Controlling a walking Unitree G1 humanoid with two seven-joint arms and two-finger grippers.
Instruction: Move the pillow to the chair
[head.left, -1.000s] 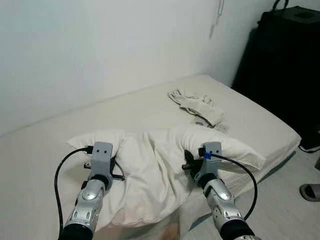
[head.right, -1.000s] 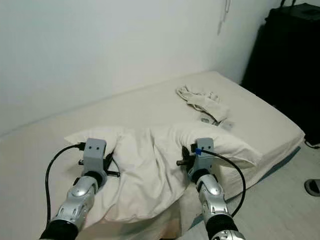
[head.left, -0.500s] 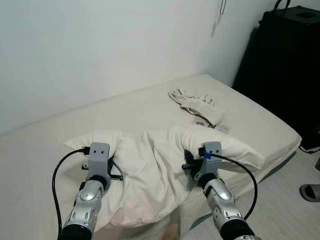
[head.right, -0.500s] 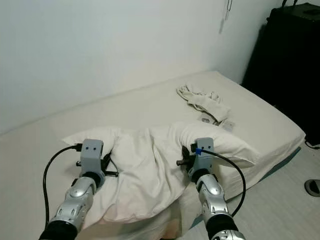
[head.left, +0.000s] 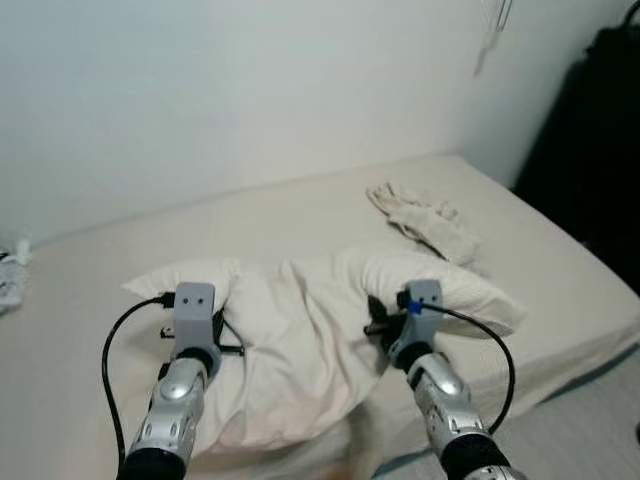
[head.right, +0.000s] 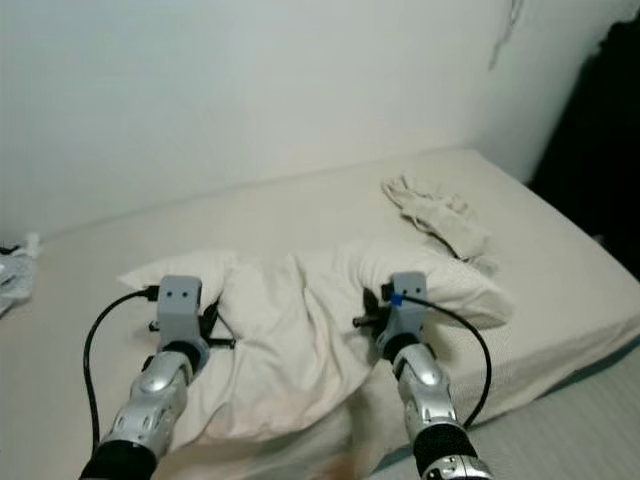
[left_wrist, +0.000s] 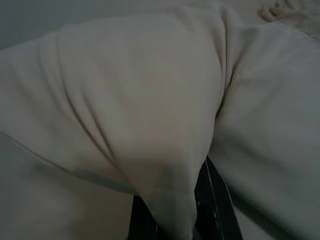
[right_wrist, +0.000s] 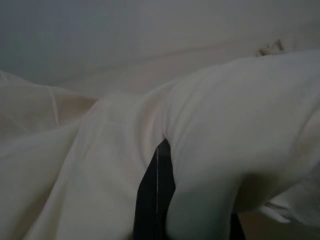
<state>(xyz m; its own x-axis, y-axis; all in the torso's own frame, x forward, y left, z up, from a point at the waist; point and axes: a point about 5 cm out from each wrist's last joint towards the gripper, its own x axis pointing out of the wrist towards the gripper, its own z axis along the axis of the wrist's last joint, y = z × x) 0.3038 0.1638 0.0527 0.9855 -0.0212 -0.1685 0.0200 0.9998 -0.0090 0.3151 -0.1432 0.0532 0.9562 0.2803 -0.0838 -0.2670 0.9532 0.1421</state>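
Low in the frame, your left tool (head.left: 215, 322) and right tool (head.left: 380, 322) each pinch a fold of the white pillow (head.left: 300, 340), black fingers (left_wrist: 212, 200) clamped with cloth bunched between them. The pillow sags between the two arms at lower centre, over the bed (head.left: 90, 330). Farther up and right, a crumpled pale cloth (head.left: 425, 220) lies on the mattress. At the right edge stands a dark cabinet (head.left: 600, 150), and a white wall (head.left: 250, 90) spans the top.

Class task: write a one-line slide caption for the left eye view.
Both grippers, left and right, pinch a cream pillow above the bed.
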